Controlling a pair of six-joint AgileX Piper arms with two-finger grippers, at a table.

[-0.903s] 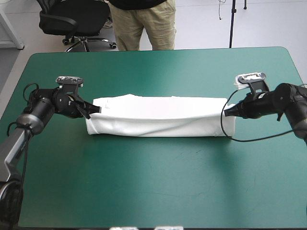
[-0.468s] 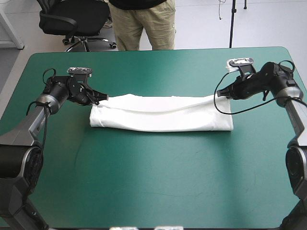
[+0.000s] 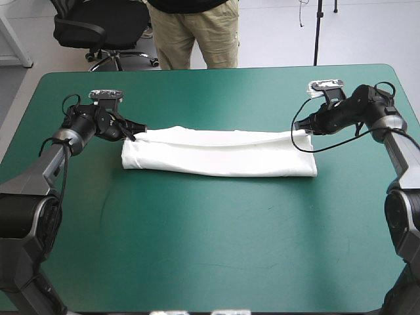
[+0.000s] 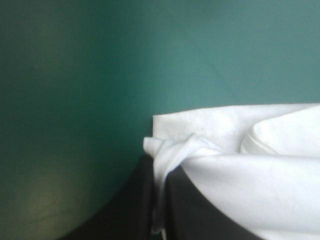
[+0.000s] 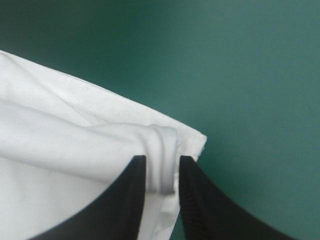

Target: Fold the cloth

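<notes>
Only the left set of jaws is clenched on cloth. The left gripper [image 3: 136,135] pinches one bunched end corner of the T-shirt [image 3: 220,154] and the right gripper [image 3: 303,127] is letting go of the other. The T-shirt lies as a long band across the middle of the frame on the teal-green table [image 3: 210,249]. Since just before, both grippers have carried their edge toward the top of the frame, and the layer now lies flatter. This lengthwise fold looks nearly finished.

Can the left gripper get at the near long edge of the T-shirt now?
Probably not at once: the left gripper is shut on the T-shirt at its far left corner. After letting go, nothing visible blocks the way.
</notes>
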